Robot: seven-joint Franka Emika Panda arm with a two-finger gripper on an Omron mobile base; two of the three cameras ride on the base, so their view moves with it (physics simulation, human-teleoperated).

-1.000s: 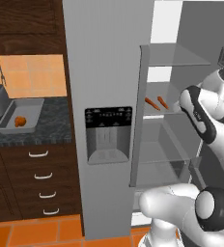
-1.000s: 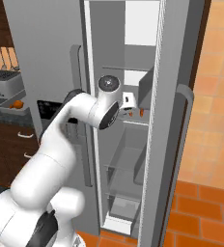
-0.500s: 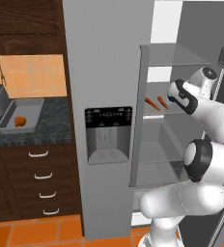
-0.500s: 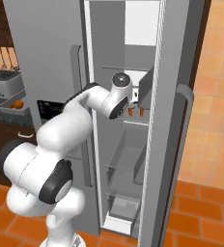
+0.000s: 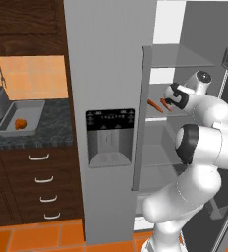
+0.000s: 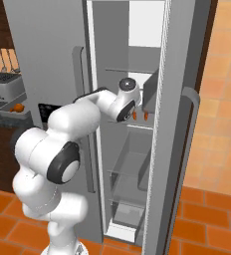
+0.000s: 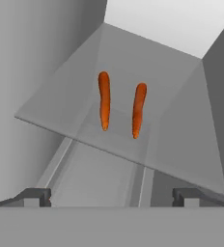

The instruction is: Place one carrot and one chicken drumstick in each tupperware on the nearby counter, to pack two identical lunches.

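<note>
Two thin tapered orange carrots, one (image 7: 104, 99) beside the other (image 7: 138, 109), are lying side by side without touching on a clear glass fridge shelf (image 7: 181, 130). The white arm's jaws are standing wide apart and holding nothing, facing the carrots from just in front. A shallow light-grey rectangular tupperware (image 5: 31, 110) is sitting on the dark marbled table (image 5: 52, 133), holding something small and orange.

We see a glass fridge shelf (image 7: 181, 144) bearing two carrots (image 7: 104, 99) side by side, apart, near its middle, tips toward its front edge.
</note>
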